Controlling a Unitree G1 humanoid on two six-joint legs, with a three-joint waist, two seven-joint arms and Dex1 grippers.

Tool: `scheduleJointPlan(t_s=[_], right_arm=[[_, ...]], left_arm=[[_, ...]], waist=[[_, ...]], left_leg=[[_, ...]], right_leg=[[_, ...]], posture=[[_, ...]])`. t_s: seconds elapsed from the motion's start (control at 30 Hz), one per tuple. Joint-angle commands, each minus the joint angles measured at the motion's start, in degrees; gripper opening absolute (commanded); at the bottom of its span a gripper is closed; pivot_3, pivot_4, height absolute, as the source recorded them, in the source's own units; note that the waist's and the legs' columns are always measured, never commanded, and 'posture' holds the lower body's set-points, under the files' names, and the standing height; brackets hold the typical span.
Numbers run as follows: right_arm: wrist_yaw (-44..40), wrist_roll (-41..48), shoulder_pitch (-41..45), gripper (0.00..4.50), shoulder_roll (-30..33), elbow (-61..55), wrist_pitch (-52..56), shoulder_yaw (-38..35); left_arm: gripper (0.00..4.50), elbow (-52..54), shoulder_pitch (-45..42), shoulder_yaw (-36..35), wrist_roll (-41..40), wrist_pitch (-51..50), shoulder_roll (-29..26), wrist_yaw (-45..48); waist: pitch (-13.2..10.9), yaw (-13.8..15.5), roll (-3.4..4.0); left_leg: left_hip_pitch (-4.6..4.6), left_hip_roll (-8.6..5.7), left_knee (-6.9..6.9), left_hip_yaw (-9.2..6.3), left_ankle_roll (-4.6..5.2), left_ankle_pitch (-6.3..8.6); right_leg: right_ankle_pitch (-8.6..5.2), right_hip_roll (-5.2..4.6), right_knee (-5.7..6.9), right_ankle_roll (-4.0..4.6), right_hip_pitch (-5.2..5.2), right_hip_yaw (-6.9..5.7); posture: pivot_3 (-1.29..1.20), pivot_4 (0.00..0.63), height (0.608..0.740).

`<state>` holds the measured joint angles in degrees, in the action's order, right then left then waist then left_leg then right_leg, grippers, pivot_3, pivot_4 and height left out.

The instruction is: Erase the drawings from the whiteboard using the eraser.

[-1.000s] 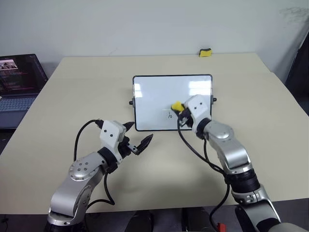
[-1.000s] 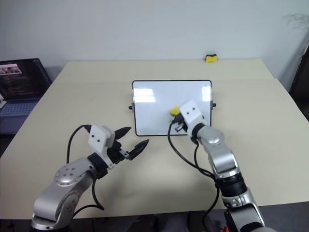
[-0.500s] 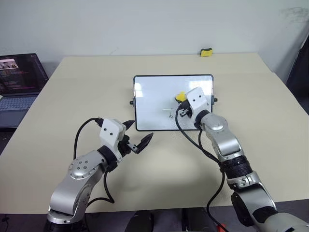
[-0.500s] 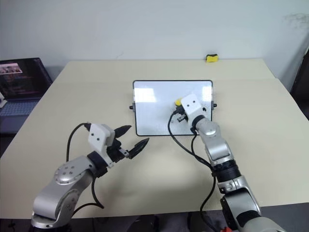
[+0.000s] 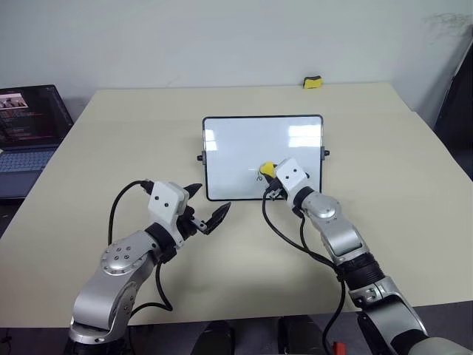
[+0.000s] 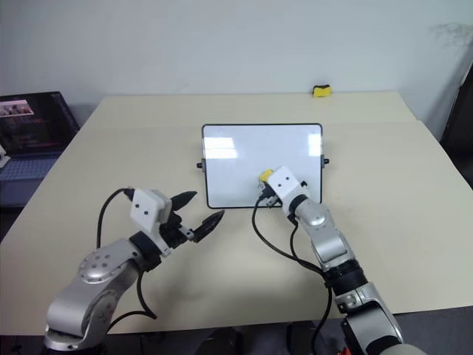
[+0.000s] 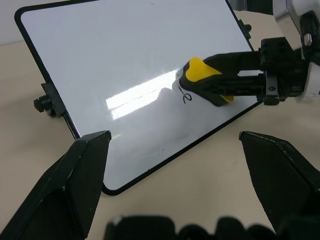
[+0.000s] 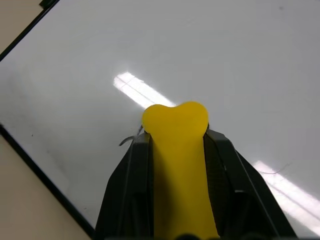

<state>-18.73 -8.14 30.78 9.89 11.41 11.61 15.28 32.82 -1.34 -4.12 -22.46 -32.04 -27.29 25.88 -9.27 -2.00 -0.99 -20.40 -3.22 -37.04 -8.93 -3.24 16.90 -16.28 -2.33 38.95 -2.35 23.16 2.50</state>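
On the wide beige tabletop [image 5: 111,148], a small glossy white whiteboard [image 5: 236,148] with a thin black frame and rounded corners stands tilted near the middle. Against its lower right part, the right gripper [image 5: 272,177] presses a small oblong bright-yellow eraser [image 5: 267,169], its two black fingers [image 8: 125,185] clamped on the block's long sides. One thin dark squiggle of the drawings [image 7: 186,97] shows on the board right beside the eraser's tip, a small loop partly hidden by the block; the board around it looks clean, with bright reflections across it.

Left of and nearer than the board, the left gripper [image 5: 204,208] hovers above the table with its two black fingers [image 7: 75,170] spread wide apart and nothing between them, pointing toward the board's lower left corner without touching it.

At the table's far edge lies a second small yellow-and-black block [image 5: 313,81], well apart from the board. An open laptop [image 5: 26,126] with a lit screen sits off the table's left side.
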Motion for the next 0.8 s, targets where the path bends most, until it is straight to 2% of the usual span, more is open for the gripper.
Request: scheduleJointPlan(t_s=[0.03, 0.43, 0.6, 0.8], right_arm=[[-1.0, -1.4, -1.3, 1.09, -0.3, 2.4, 0.7, 2.0], [-3.9, -2.9, -3.9, 1.09, 1.9, 1.7, 0.3, 3.7], [-4.6, -1.0, -3.0, 1.09, 2.9, -2.2, 1.5, 1.2], [-3.7, 2.2, 1.4, 1.09, 0.3, -6.5, -1.0, -1.9]], left_arm=[[4.5, 1.9, 0.0, -1.7, -0.2, 0.7, -0.7, 0.1], [4.5, 2.9, 1.0, -2.0, -0.2, 0.5, -0.8, -0.7], [4.5, 2.7, 1.0, -2.0, -0.2, 0.5, -0.8, -0.6], [4.5, 2.5, 0.8, -1.7, -0.2, 0.7, -0.7, -0.4]], waist=[[0.0, 0.0, 0.0], [0.0, 0.0, -0.02], [0.0, 0.2, -0.01], [-0.1, 0.2, 0.01]], left_leg=[[0.02, 0.02, 0.0, 0.01, 0.0, 0.0], [0.23, 0.07, 0.01, 0.02, 0.01, 0.0], [0.54, 0.05, 0.04, -0.15, 0.03, 0.02], [0.51, 0.04, 0.06, -0.24, 0.02, 0.02]], right_leg=[[0.01, 0.02, 0.0, 0.01, 0.0, 0.01], [0.03, 0.07, 0.01, 0.05, -0.18, 0.03], [0.02, 0.08, -0.18, 0.02, -0.68, -0.08], [0.02, 0.08, -0.25, 0.02, -0.7, -0.13]], posture=[[0.0, 0.15, 0.74], [0.0, 0.15, 0.74], [0.0, 0.15, 0.74], [0.0, 0.15, 0.74]])
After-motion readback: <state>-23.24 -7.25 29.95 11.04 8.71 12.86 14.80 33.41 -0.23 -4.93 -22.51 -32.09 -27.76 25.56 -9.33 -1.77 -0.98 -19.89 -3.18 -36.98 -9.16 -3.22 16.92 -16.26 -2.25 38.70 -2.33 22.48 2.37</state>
